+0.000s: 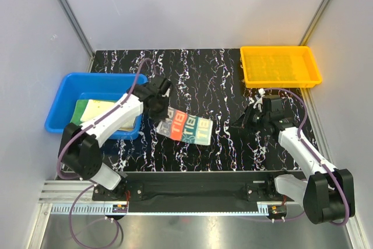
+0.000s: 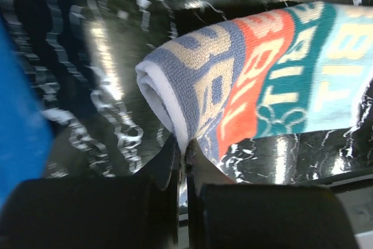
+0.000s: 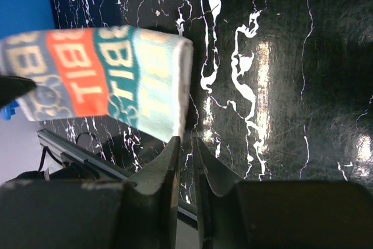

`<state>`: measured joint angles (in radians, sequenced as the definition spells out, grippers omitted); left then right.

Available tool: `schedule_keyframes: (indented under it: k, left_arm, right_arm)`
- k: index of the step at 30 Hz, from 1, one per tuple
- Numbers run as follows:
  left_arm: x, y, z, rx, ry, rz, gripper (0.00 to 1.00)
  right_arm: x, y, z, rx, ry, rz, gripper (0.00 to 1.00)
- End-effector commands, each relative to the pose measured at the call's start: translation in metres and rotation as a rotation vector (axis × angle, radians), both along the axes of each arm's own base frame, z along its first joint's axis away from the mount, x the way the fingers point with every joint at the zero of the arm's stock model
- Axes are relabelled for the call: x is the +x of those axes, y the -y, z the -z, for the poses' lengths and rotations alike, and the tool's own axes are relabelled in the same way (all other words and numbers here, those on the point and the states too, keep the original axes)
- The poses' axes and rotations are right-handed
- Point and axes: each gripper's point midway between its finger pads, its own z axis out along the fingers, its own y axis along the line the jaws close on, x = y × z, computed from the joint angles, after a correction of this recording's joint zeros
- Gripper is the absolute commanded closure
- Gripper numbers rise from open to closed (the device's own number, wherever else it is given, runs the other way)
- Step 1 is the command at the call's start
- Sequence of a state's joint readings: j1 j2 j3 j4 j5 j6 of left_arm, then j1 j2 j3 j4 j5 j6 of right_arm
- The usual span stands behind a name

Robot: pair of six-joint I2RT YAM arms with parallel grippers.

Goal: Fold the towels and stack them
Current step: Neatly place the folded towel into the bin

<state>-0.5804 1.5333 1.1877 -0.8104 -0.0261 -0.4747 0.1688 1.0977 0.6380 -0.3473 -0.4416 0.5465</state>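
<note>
My left jaws are pinched shut on the white hem at the left end of the RABBIT towel (image 2: 262,80), with the cloth caught right at the tips. My right jaws stand narrowly apart with nothing between them. They hover off the towel's right end and, seen from above, are clear of it. I judge the step in hand to be shifting or tidying this folded towel by its left end. To do it well, I want the pinch to take every layer of the fold, not just the outer hem. I'd hold it only high enough to clear the tabletop (image 1: 233,86) and travel slowly so the free end trails flat instead of flopping open. The right jaws could steady that far end. The towel is held up near the middle of the tabletop, folded into a short thick band. Its rounded left edge is grey-blue, followed by orange, teal and pale blocks with cream lettering. The blue bin (image 1: 58,106) beside my left arm holds a pale yellow towel (image 1: 96,108).
</note>
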Motion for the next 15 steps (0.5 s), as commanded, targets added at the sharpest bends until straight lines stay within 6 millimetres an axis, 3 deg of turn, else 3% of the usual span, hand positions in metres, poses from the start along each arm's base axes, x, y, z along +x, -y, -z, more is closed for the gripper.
schedule_keyframes:
  k: [1, 7, 10, 13, 15]
  left_arm:
    - [-0.003, -0.050, -0.036, 0.198, 0.036, 0.008, 1.00]
    - [0.020, -0.100, -0.079, 0.282, 0.129, -0.031, 1.00]
    - [0.031, -0.119, -0.089, 0.316, 0.156, -0.008, 1.00]
    - [0.038, -0.156, -0.094, 0.432, 0.146, -0.053, 1.00]
    - [0.043, -0.166, -0.101, 0.429, 0.175, -0.094, 1.00]
  right_arm:
    - [0.006, -0.004, -0.018, 0.015, 0.044, -0.032, 0.79]
    - [0.006, -0.009, -0.018, 0.051, 0.053, -0.043, 0.79]
    - [0.004, -0.010, -0.016, 0.060, 0.058, -0.054, 0.79]
    - [0.003, -0.013, -0.013, 0.063, 0.048, -0.080, 0.79]
    - [0.003, -0.013, -0.015, 0.065, 0.055, -0.086, 0.79]
